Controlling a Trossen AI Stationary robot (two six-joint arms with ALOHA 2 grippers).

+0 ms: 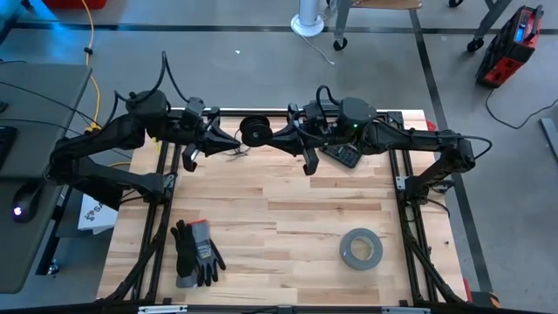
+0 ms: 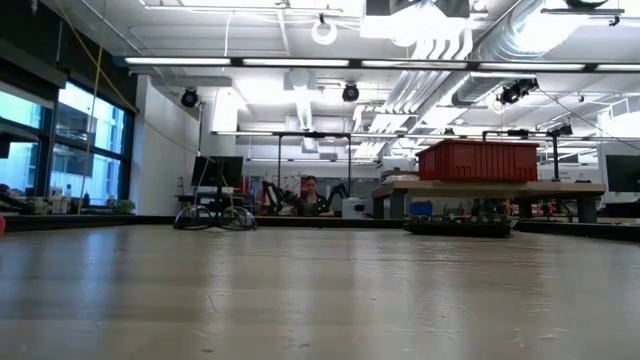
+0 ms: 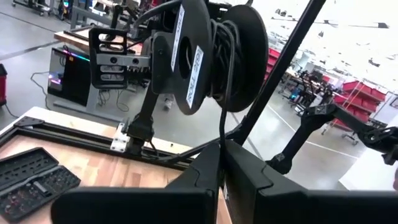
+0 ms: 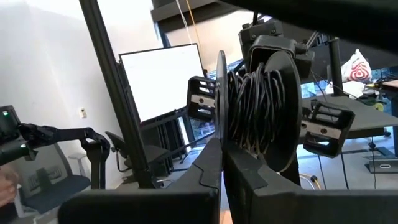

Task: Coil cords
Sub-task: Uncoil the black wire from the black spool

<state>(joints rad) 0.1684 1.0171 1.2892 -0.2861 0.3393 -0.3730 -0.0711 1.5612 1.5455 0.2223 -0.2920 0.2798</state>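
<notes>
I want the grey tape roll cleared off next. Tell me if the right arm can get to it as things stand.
Probably not yet: the right tool is busy at the small black spool, though bare table lies open toward the grey tape roll.

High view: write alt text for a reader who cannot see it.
Two dark robot arms meet at the far edge of a light wooden table, the left hand and right hand on either side of a small round black spool. A grey tape roll and dark work gloves lie near the front.

- Small round black spool, wound with dark cord, upright at the counter's far edge.
- Several thin strands hang below it.
</notes>
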